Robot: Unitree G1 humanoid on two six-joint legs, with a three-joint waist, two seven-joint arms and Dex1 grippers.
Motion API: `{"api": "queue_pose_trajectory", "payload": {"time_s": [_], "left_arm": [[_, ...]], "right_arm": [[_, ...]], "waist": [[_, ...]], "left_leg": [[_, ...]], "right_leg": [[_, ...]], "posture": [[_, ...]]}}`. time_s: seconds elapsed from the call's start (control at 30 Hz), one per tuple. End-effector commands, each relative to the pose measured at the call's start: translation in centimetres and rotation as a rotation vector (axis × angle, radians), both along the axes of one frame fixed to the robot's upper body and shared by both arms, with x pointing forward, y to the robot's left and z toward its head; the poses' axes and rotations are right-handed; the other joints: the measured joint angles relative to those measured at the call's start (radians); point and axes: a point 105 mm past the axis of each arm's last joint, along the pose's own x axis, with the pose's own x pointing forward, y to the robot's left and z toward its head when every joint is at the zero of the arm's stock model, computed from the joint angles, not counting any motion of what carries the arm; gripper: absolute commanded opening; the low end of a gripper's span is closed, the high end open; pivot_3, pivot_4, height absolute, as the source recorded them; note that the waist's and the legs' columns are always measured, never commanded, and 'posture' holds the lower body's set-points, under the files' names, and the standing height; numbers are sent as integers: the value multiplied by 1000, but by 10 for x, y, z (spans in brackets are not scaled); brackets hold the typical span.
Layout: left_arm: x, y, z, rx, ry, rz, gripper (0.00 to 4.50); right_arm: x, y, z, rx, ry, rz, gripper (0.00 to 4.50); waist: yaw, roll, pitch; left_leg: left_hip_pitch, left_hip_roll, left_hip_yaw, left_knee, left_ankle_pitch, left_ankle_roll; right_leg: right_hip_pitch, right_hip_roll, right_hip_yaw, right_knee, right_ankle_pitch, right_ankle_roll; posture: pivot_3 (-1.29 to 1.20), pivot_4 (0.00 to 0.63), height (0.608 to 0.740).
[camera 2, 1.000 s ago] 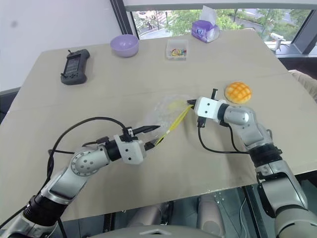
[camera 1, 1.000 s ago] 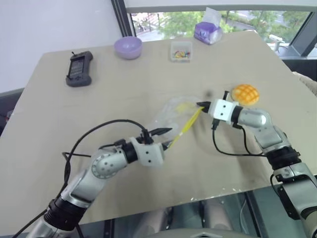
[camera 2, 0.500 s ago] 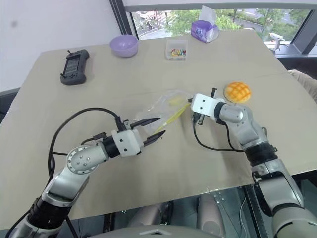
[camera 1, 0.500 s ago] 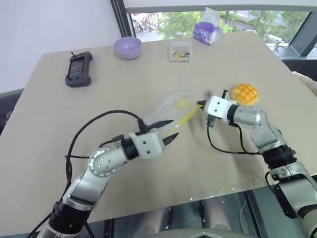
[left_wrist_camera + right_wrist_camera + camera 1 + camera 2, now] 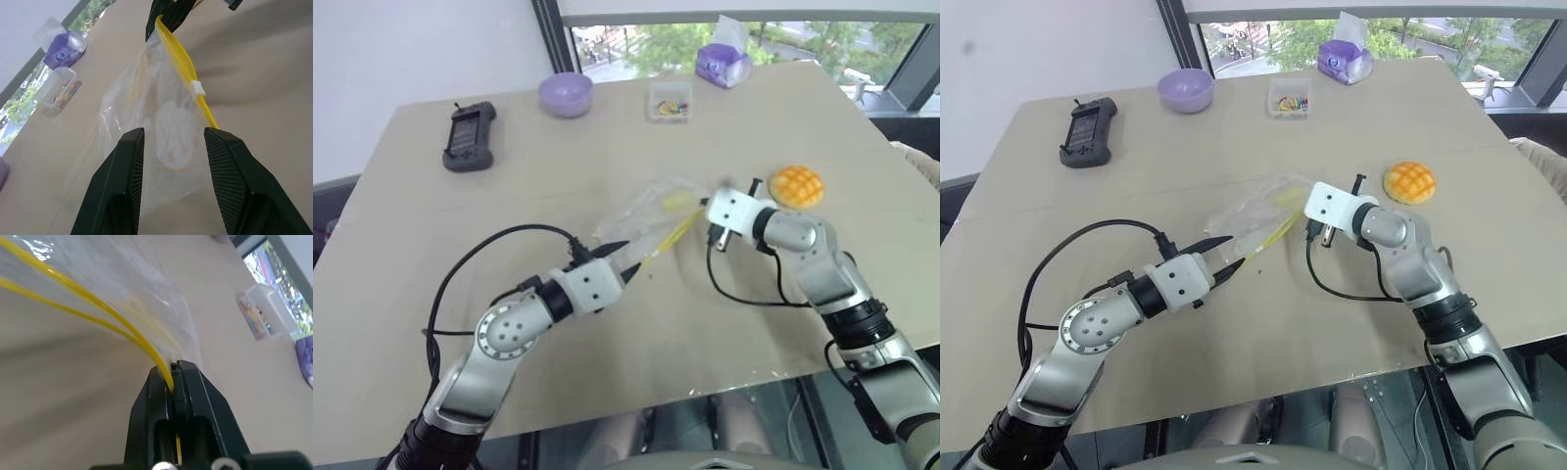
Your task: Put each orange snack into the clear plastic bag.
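Since a second ago the bag has been drawn slightly toward the robot's left, and both arms have shifted that way with it; the left gripper, which then sat with its fingers on the yellow strip's near end, now has its fingers spread around the bag's lower part.

The right gripper [image 5: 172, 369] is clenched on one end of the yellow zip strip [image 5: 188, 73] of the clear plastic bag [image 5: 1253, 211] — the strip runs straight out from between the two closed black fingers. From that pinch the bag hangs down and away toward the left gripper [image 5: 172, 147], whose fingers [image 5: 126, 161] stand apart with the crinkled plastic between them; whether they touch the plastic cannot be told. A small white slider [image 5: 197, 88] sits partway along the strip.

The orange snack [image 5: 797, 185] — a domed bun with a grid scored on top — lies on the table [image 5: 431, 245] just beyond the right wrist, outside the bag and apart from it.

Farther back on the table stand a black handheld device [image 5: 470, 136], a purple bowl [image 5: 566, 93], a small clear box of coloured bits [image 5: 670, 100] and a purple tissue pack [image 5: 722, 63] near the window.
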Motion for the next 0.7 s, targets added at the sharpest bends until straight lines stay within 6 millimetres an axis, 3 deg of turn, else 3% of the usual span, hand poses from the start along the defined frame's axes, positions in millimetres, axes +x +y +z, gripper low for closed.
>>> {"api": "queue_pose_trajectory", "payload": {"time_s": [0.03,0.4,0.7], "left_arm": [[-1,0,11,-15,-60,15,2043],[-11,0,7,-4,-45,32,2043],[-23,0,6,-39,22,45,2043]], "right_arm": [[-9,12,12,20,-28,-11,0],[-9,17,11,35,-18,-91,0],[4,14,21,129,-45,-205,0]], "waist": [[0,0,0],[-1,0,0],[-1,0,0]], "left_leg": [[0,0,0,0,0,0],[0,0,1,0,0,0],[0,0,1,1,0,0]], "right_leg": [[0,0,0,0,0,0],[-1,0,1,2,0,0],[-2,0,1,3,0,0]], "posture": [[0,150,736],[0,150,736],[0,150,736]]}}
